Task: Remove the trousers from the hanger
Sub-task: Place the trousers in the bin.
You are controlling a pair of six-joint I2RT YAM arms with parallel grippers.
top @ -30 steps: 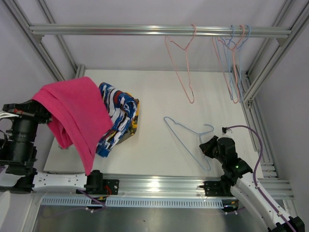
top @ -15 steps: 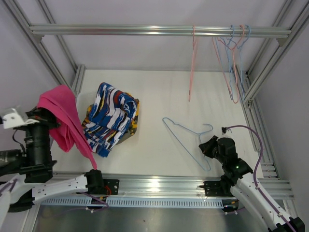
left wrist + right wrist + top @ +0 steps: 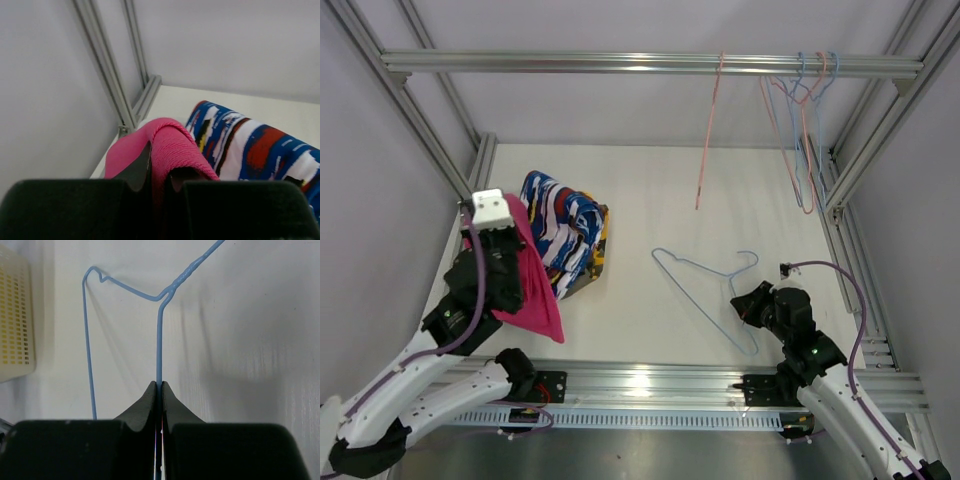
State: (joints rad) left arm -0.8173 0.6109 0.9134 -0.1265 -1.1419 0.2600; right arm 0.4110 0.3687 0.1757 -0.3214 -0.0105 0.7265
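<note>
Pink trousers (image 3: 538, 298) held beside patterned pile (image 3: 566, 222), hanger (image 3: 705, 276) nearby.

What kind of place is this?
Probably a robot test cell, not a home: an aluminium frame encloses a white table, and wire hangers hang from it.

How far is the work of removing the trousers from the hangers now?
Done: the blue hanger lies bare on the table, pinched by the shut right gripper; the rail hangers look empty. In hand: the left gripper clamps the pink trousers beside the blue-red-white trousers. Left: laying the pink pair down.
</note>
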